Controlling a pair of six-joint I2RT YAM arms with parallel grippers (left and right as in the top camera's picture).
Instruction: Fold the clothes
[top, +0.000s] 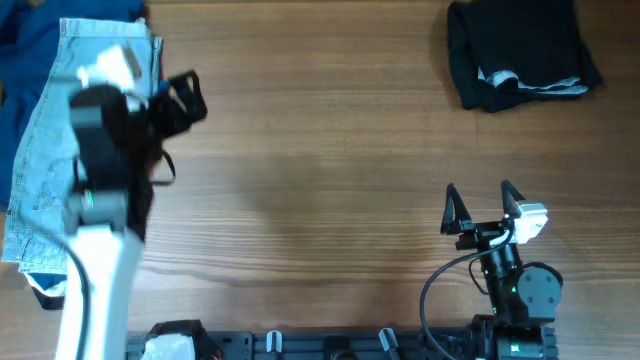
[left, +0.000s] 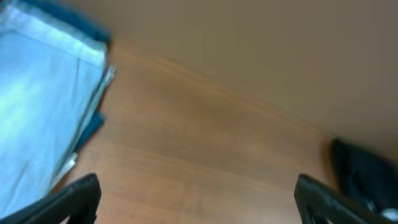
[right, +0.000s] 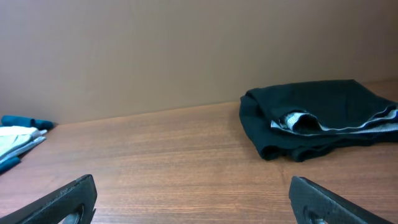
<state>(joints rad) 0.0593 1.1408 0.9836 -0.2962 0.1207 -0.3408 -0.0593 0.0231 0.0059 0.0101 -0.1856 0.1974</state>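
A folded light-blue denim garment (top: 55, 130) lies along the table's left edge, on top of darker blue cloth (top: 30, 40); it shows at the left of the left wrist view (left: 43, 106). A folded black garment (top: 520, 50) lies at the far right, also in the right wrist view (right: 317, 118). My left gripper (top: 180, 100) is open and empty, raised just right of the denim. My right gripper (top: 482, 205) is open and empty near the table's front right, well short of the black garment.
Bare wooden table (top: 320, 170) stretches between the two garments. A black rail with fixtures (top: 330, 345) runs along the front edge. A cable (top: 435, 285) loops beside the right arm's base.
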